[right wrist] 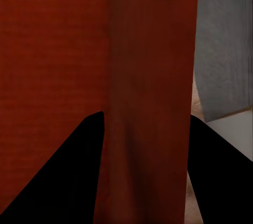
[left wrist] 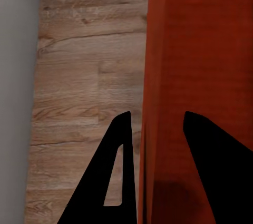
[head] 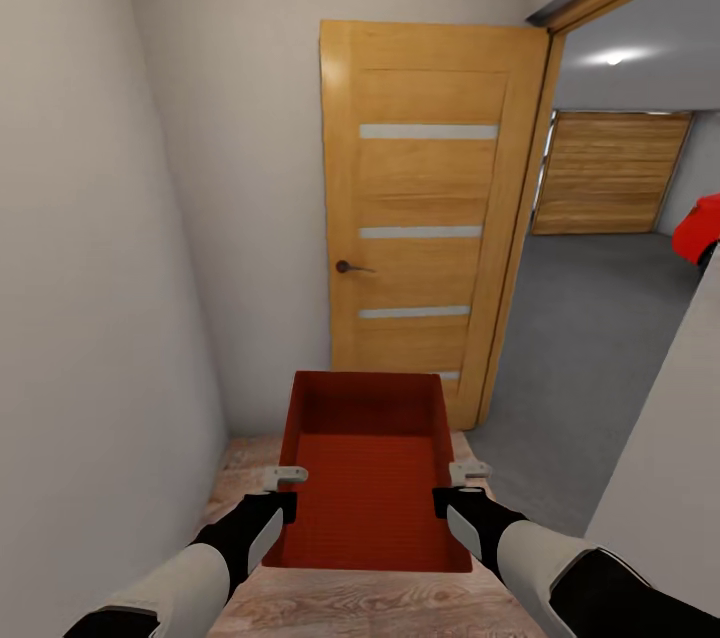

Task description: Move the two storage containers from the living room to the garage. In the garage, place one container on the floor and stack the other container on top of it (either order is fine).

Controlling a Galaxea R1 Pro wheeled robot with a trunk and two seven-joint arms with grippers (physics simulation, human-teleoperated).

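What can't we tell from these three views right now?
- Second container: in no view.
- Red car: head view, cut off by the frame edge and the near wall.
- Garage floor: mostly hidden by the open door and the wall.
- Underside of the held container: hidden in every view.

The floor here is light wood planks (head: 350, 608). They run between a pale wall on one side and a doorway on the other. Nothing sits on the planks that can be seen. Past the open wooden door (head: 430, 218), the floor turns to rough dark grey concrete (head: 590, 348). A red car (head: 700, 230) stands on the grey floor, far back.
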